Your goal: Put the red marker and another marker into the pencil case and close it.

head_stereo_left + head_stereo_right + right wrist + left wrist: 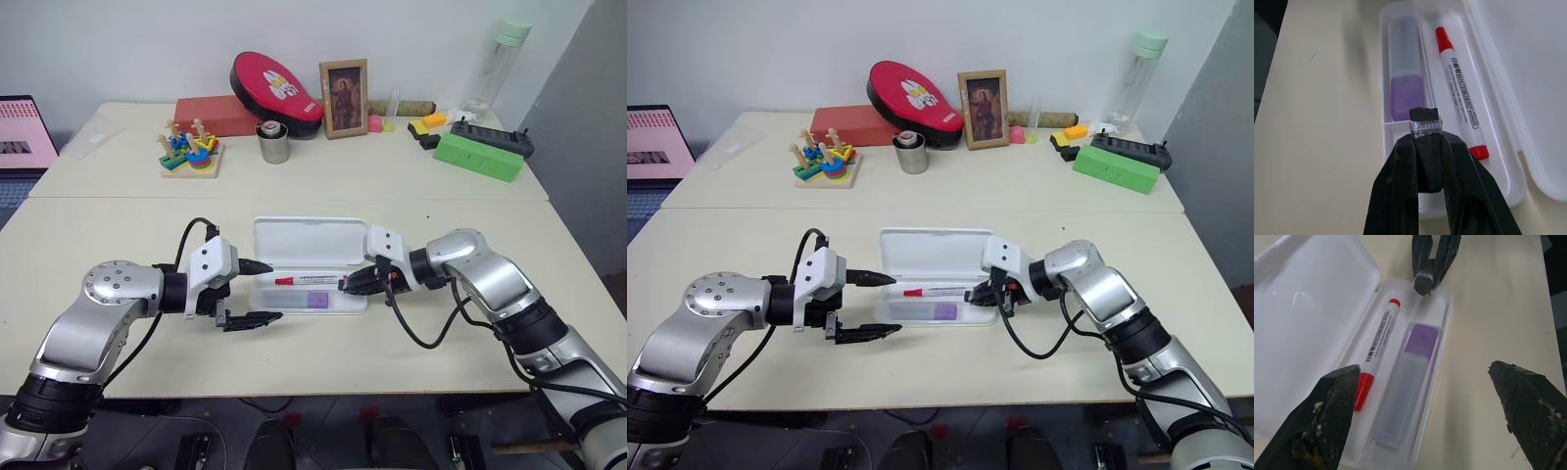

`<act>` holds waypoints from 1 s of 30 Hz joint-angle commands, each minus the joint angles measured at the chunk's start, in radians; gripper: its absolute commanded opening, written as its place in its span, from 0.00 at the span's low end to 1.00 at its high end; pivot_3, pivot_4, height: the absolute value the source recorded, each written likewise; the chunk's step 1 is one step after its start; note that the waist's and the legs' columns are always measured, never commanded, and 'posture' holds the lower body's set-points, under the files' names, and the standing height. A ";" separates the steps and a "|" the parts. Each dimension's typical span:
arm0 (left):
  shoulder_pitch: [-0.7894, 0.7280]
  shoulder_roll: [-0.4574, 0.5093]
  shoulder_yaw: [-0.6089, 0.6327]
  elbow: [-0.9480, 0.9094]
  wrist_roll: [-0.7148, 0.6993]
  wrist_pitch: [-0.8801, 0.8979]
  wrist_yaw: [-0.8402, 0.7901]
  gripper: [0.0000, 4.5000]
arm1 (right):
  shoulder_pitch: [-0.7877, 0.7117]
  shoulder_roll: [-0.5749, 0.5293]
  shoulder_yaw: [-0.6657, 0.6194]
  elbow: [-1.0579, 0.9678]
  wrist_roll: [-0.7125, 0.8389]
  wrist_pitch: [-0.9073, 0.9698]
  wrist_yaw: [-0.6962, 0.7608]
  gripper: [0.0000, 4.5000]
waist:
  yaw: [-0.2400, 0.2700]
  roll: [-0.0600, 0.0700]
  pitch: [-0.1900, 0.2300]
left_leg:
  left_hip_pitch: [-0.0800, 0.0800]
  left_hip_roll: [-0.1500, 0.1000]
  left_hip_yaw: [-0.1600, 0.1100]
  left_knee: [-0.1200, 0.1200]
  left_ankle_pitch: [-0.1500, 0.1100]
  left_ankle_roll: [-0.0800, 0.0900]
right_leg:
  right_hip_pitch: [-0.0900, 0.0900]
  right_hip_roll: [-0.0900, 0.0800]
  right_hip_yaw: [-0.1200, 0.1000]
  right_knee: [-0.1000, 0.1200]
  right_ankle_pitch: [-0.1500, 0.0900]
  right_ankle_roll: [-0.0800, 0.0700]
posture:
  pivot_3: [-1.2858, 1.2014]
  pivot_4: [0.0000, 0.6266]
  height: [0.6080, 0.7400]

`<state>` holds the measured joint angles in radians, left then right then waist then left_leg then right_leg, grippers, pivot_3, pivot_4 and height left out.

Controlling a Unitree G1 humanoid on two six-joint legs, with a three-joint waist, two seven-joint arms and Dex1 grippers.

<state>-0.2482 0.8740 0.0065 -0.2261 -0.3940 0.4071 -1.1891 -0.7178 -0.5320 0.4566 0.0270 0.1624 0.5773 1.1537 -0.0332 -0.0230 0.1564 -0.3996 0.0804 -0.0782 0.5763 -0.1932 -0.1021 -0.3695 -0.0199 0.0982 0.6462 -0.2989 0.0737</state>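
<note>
White plastic pencil case (294,242) lay open, red marker (306,280) and lavender marker (315,299) inside.
Left claw (257,291) released, right claw (345,285) clenched empty; lid needed closing next.

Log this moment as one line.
red marker, purple marker: in case | lid: open | left gripper: open, empty | right gripper: shut, empty

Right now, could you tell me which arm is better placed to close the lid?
Probably the left: its open gripper sits by the case's left end, free. The right gripper is shut, over the tray's right end.
</note>
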 commanded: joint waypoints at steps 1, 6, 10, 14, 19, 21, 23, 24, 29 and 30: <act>-0.019 -0.003 0.008 -0.032 -0.014 -0.002 0.007 1.00 | 0.001 0.005 0.003 -0.016 -0.011 0.003 0.005 0.07 | 0.000 0.000 0.000 | 0.000 0.000 0.000 0.000 0.000 0.000 | 0.000 0.000 0.000 0.000 0.000 0.000 | 0.52 0.24 1.00; -0.030 -0.014 0.004 -0.036 -0.020 0.004 0.008 1.00 | 0.000 0.014 0.007 -0.005 -0.029 0.001 0.002 0.07 | 0.000 0.000 0.000 | 0.000 0.000 0.000 0.000 0.000 0.000 | 0.000 0.000 0.000 0.000 0.000 0.000 | 0.52 0.24 1.00; -0.038 -0.021 -0.001 -0.036 -0.019 0.008 0.008 1.00 | 0.002 0.013 0.011 -0.008 -0.030 0.003 0.009 0.30 | 0.000 0.000 0.000 | 0.000 0.000 0.000 0.000 0.000 0.000 | 0.000 0.000 0.000 0.000 0.000 0.000 | 0.52 0.24 1.00; -0.041 -0.028 -0.004 -0.039 -0.021 0.011 0.008 1.00 | 0.003 0.011 0.005 -0.016 -0.024 0.005 0.013 0.50 | 0.000 0.000 0.000 | 0.000 0.000 0.000 0.000 0.000 0.000 | 0.000 0.000 0.000 0.000 0.000 0.000 | 0.52 0.24 1.00; -0.044 -0.035 -0.004 -0.038 -0.018 0.013 0.009 1.00 | -0.003 0.013 -0.012 -0.014 -0.014 0.001 0.011 0.77 | 0.000 0.000 0.000 | 0.000 0.000 0.000 0.000 0.000 0.000 | 0.000 0.000 0.000 0.001 0.000 0.000 | 0.52 0.24 1.00; -0.044 -0.039 -0.004 -0.041 -0.017 0.016 0.011 1.00 | -0.007 0.016 -0.013 -0.002 -0.018 -0.005 0.007 0.86 | 0.000 0.000 0.000 | 0.000 0.000 0.000 0.000 0.000 0.000 | 0.000 0.000 0.000 0.001 0.000 0.000 | 0.52 0.24 1.00; -0.045 -0.043 -0.002 -0.042 -0.018 0.019 0.014 1.00 | -0.011 0.019 -0.017 0.001 -0.014 -0.005 0.009 0.96 | 0.000 0.000 0.000 | 0.000 0.000 0.000 0.000 0.000 0.000 | 0.000 0.000 0.000 0.001 0.000 0.000 | 0.52 0.24 1.00; -0.046 -0.045 0.001 -0.043 -0.020 0.021 0.018 1.00 | -0.015 0.021 -0.027 -0.007 -0.003 -0.005 0.012 0.98 | 0.000 0.000 0.000 | 0.000 0.000 0.000 0.000 0.000 0.000 | 0.000 0.000 0.000 0.001 0.000 0.000 | 0.52 0.24 1.00; -0.039 -0.071 0.052 -0.058 -0.067 0.062 0.068 1.00 | -0.068 0.035 -0.142 -0.079 0.126 0.046 0.052 0.98 | 0.000 0.000 0.000 | 0.000 0.000 0.000 0.000 0.000 0.000 | 0.000 0.000 0.000 0.001 0.000 0.000 | 0.52 0.24 1.00; -0.037 -0.084 0.069 -0.061 -0.082 0.075 0.092 1.00 | -0.089 0.039 -0.170 -0.081 0.155 0.064 0.053 0.98 | 0.000 0.000 0.000 | 0.000 0.000 0.000 0.000 0.000 0.000 | 0.000 0.000 0.000 0.001 0.000 0.000 | 0.52 0.24 1.00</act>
<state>-0.2786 0.8022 0.0175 -0.2446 -0.4344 0.4607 -1.1386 -0.7507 -0.4980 0.3723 -0.0027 0.2448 0.6174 1.1919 -0.0329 -0.0230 0.1564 -0.3995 0.0805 -0.0784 0.5768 -0.1932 -0.1021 -0.3692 -0.0199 0.0980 0.6472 -0.2989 0.0737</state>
